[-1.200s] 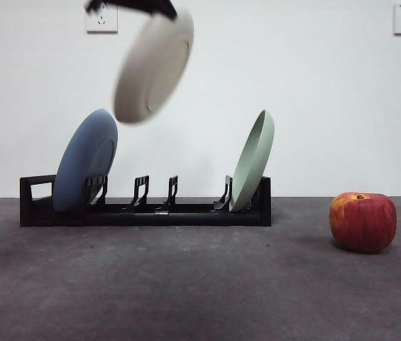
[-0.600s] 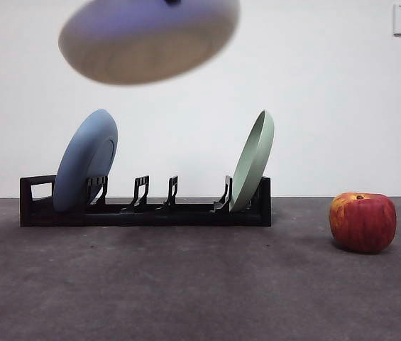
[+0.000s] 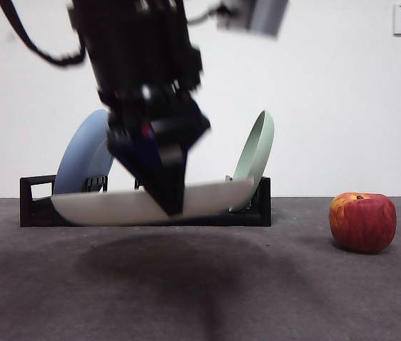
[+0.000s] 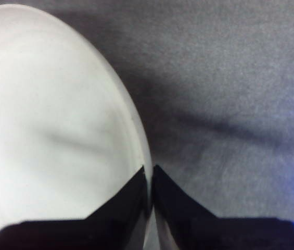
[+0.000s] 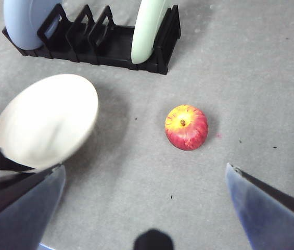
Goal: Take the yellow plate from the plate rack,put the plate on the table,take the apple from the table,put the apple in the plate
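My left gripper [image 3: 168, 202] is shut on the rim of the yellow plate [image 3: 115, 206], a cream round plate held nearly flat a little above the table [image 3: 200, 284], in front of the black plate rack [image 3: 37, 202]. The left wrist view shows both jaws pinching the plate's rim [image 4: 58, 130]. The plate also shows in the right wrist view [image 5: 48, 120]. The red apple [image 3: 363, 222] sits on the table at the right, apart from the plate; it also shows in the right wrist view [image 5: 186, 127]. My right gripper [image 5: 147, 192] is open, high above the table.
A blue plate [image 3: 79, 160] stands at the rack's left end and a pale green plate [image 3: 255, 158] at its right end. Wall sockets are on the white back wall. The plate casts a shadow on the table below it.
The left arm has come down into view with the plate, which went from high and tilted to low and nearly flat, just above the table. The apple has not moved.
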`<move>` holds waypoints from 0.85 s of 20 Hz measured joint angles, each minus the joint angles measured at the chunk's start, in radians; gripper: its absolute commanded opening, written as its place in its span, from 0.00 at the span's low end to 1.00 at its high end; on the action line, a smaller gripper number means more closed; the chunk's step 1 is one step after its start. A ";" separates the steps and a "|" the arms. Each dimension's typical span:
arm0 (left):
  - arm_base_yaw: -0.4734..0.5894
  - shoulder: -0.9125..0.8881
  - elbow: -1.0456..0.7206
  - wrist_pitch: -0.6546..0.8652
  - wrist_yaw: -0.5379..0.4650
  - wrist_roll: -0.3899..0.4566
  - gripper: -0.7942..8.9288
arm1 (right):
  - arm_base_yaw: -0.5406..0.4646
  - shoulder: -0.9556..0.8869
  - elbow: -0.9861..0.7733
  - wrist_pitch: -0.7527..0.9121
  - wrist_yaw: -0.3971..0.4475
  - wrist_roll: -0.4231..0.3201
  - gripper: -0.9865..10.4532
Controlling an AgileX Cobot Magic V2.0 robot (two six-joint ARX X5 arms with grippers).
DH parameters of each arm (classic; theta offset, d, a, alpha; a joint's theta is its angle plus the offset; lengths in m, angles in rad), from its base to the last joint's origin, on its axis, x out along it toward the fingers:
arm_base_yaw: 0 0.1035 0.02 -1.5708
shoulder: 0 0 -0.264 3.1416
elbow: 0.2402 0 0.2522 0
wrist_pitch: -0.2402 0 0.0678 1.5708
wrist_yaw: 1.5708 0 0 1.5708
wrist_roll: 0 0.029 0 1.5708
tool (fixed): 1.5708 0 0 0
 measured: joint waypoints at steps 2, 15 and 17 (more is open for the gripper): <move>-0.006 0.054 0.000 0.013 0.000 -0.001 0.08 | 0.000 0.008 0.000 0.000 0.000 0.000 0.63; -0.066 0.182 0.003 0.053 -0.008 -0.111 0.25 | 0.000 0.056 0.000 0.000 0.000 0.000 0.63; -0.067 0.185 0.003 0.039 0.011 -0.124 0.34 | 0.000 0.058 0.000 0.000 0.000 0.000 0.63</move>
